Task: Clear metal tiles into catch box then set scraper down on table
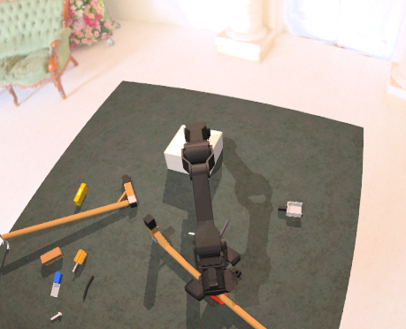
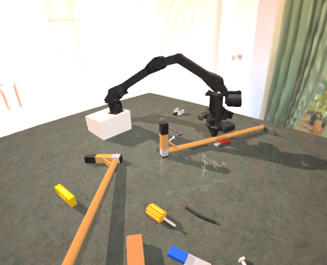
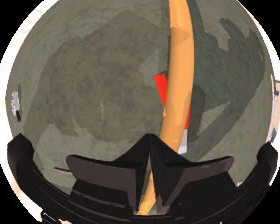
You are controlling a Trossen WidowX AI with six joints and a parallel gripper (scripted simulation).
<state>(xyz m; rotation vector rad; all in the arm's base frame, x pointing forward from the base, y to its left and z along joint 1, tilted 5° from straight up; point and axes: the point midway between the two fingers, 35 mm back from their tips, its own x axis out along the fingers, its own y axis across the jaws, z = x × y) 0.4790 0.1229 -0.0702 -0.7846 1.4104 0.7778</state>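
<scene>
A long tool with an orange shaft, a black-tipped handle and a flat grey blade lies below my gripper. My gripper is shut and empty, its tips pointing down just over this shaft. In the top view the arm hides the tips. A second long tool lies to the left in the top view, with a pale pronged end. I cannot make out the steel bench plate, the metal tiles or the catch box.
Red-handled pliers lie beneath the near shaft. A small pale tray lies to the right in the top view. The arm stands on a white block. A yellow block and a yellow screwdriver lie left.
</scene>
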